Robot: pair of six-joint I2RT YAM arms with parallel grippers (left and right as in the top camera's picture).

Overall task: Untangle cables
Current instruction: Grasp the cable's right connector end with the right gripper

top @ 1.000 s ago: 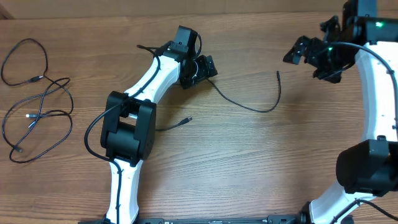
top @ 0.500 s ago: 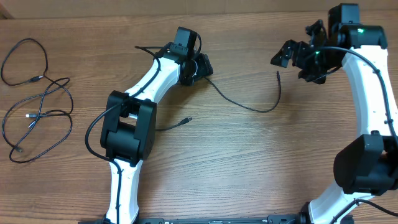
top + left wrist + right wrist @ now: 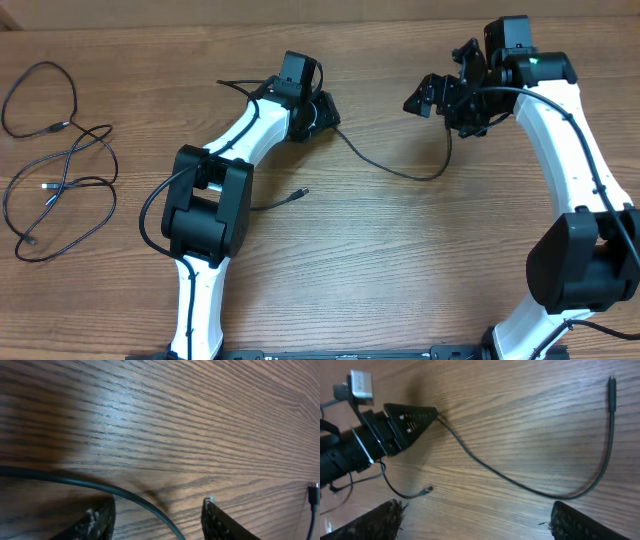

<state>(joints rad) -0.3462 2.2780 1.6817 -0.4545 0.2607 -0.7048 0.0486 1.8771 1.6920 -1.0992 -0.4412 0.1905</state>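
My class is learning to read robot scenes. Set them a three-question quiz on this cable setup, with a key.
1. True or false: the right gripper is shut.
2. Where on the table do the tangled cables lie? A) far left B) centre C) far right
3. Fill in: in the left wrist view, a loose cable passes between the left gripper's two ____.
Key: 1 false; 2 A; 3 fingers.

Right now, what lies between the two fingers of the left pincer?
One thin black cable crosses the gap; the left wrist view shows it.
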